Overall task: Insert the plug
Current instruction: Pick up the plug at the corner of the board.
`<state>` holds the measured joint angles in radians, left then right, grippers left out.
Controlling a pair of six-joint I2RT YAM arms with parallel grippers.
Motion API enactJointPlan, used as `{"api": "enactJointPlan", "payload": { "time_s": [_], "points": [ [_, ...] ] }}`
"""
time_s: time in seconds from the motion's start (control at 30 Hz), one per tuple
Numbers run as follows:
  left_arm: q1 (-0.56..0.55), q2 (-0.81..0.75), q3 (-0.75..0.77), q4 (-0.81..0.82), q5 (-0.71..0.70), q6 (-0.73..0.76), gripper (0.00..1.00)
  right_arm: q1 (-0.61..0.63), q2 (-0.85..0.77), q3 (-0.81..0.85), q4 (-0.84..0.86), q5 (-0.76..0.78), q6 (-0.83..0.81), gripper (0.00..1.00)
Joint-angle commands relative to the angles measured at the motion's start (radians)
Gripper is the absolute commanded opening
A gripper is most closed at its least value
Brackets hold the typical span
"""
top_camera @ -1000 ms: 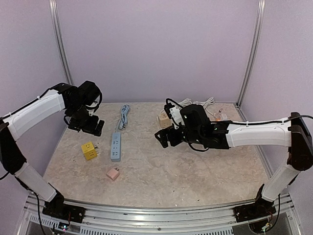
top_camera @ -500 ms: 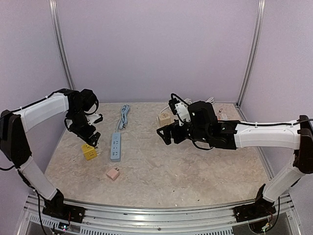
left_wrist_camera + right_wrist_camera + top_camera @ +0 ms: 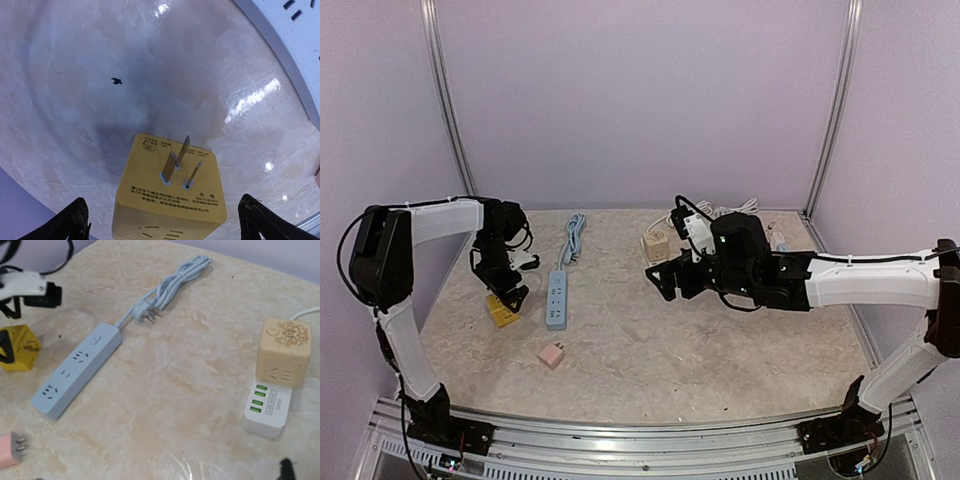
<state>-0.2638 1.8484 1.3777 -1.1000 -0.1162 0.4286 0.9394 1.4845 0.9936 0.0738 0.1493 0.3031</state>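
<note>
A yellow cube plug [image 3: 502, 312] lies on the marble table with its three prongs pointing sideways [image 3: 170, 200]. My left gripper [image 3: 506, 291] hangs directly over it, open, one finger on each side and neither touching it [image 3: 165, 222]. The light-blue power strip [image 3: 556, 298] lies just right of the plug, sockets facing up [image 3: 75, 372]. My right gripper [image 3: 665, 281] hovers open over the middle of the table, with nothing between its fingers [image 3: 165, 475]. The right wrist view also takes in the yellow plug [image 3: 20, 347] at far left.
A pink plug [image 3: 552, 354] lies near the front, prongs sideways [image 3: 10, 450]. The strip's coiled cable [image 3: 576, 235] runs to the back. A beige cube socket [image 3: 284, 351] rests on a white USB charger [image 3: 265, 407] at the back right, with white cords behind.
My left gripper has come down and toward the yellow plug, now straddling it. My right arm has drifted slightly right, still open.
</note>
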Motion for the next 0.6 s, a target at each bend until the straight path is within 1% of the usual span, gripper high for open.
{"api": "enactJointPlan", "payload": {
  "time_s": [0.0,0.13,0.2,0.33,0.43,0.47,0.5,0.53,0.57],
  "points": [
    [0.011,0.062,0.018,0.050,0.007,0.061,0.99,-0.010,-0.031,-0.019,0.013,-0.002,0.002,0.97],
    [0.018,0.102,0.033,0.074,0.017,0.062,0.93,-0.010,-0.029,-0.027,0.018,-0.001,0.003,0.97],
    [0.021,0.121,0.044,0.073,0.020,0.055,0.88,-0.009,-0.030,-0.030,0.020,-0.001,0.005,0.97],
    [0.016,0.130,0.054,0.062,0.029,0.041,0.71,-0.011,-0.029,-0.032,0.023,0.001,0.005,0.97],
    [0.013,0.118,0.053,0.055,0.029,0.039,0.64,-0.013,-0.030,-0.032,0.021,-0.001,0.003,0.97],
    [0.011,0.113,0.055,0.051,0.033,0.034,0.59,-0.014,-0.030,-0.033,0.023,-0.002,0.001,0.97],
    [0.008,0.108,0.060,0.050,0.034,0.025,0.45,-0.014,-0.030,-0.033,0.022,-0.001,0.001,0.97],
    [0.004,0.098,0.065,0.051,0.030,0.017,0.35,-0.014,-0.030,-0.034,0.022,0.001,-0.002,0.97],
    [0.001,0.094,0.072,0.048,0.030,0.008,0.32,-0.016,-0.028,-0.036,0.024,0.002,-0.003,0.97]
  ]
}}
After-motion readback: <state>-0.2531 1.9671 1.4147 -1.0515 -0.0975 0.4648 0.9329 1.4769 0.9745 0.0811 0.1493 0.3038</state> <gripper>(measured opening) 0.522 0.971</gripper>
